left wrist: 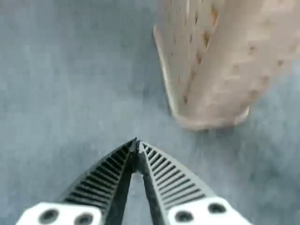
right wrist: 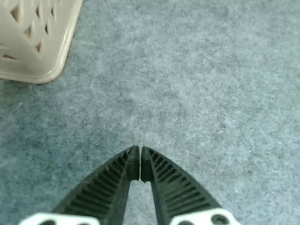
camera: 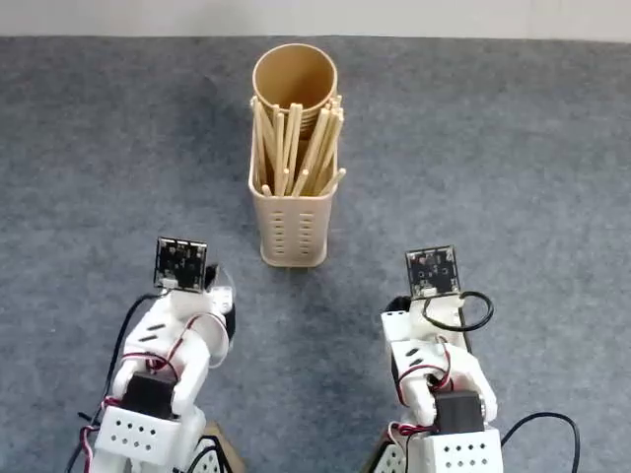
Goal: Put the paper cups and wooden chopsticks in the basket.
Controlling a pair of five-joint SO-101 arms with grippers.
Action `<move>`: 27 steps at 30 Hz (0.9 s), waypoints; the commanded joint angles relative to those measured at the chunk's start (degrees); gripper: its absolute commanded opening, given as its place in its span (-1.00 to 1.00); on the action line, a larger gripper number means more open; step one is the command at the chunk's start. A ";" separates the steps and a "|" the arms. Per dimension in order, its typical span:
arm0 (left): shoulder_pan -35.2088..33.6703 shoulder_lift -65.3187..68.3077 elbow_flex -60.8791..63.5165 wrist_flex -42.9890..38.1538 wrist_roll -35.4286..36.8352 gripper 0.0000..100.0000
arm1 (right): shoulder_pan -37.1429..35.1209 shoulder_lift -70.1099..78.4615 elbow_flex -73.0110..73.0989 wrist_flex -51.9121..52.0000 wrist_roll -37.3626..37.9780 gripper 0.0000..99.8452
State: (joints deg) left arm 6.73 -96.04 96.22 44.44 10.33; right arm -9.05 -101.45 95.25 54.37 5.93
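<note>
Basket (camera: 292, 232) of pale beige perforated plastic, tall and narrow, stood on the grey short-pile carpet (camera: 513, 168) that covered your table. Inside it, at the end farthest from your arms, sat the tan paper cups (camera: 294, 79), nested into one stack with the open mouth facing up. The light wooden chopsticks (camera: 296, 148) filled the rest of the basket, on the side of the cups nearer your arms. They leaned at mixed angles, with their ends above the rim. Both kinds of task thing therefore lay within the basket, and the carpet around its base was bare grey pile.

Your white left arm (camera: 173, 335) sat on the near side of the basket, off to one side of it. The left gripper (left wrist: 137, 143) was pressed closed, with the black ribbed fingers meeting at their tips and nothing between them. It hung over the carpet just beside a lower corner of the basket, apart from its wall.

Your white right arm (camera: 434, 345) sat on the near side as well, off to the opposite side. The right gripper (right wrist: 140, 150) was likewise closed and empty, with only a hairline seam between its fingers. It pointed at the carpet, farther from the basket's corner than the left gripper.
</note>
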 commanded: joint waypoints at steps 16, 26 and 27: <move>-0.40 -7.96 0.92 32.00 -0.35 -0.99 | -0.22 -0.04 7.43 0.22 0.44 -0.94; -0.40 -7.96 0.92 32.00 -0.35 -0.99 | -0.22 -0.04 7.43 0.22 0.44 -0.94; -0.40 -7.96 0.92 32.00 -0.35 -0.99 | -0.22 -0.04 7.43 0.22 0.44 -0.94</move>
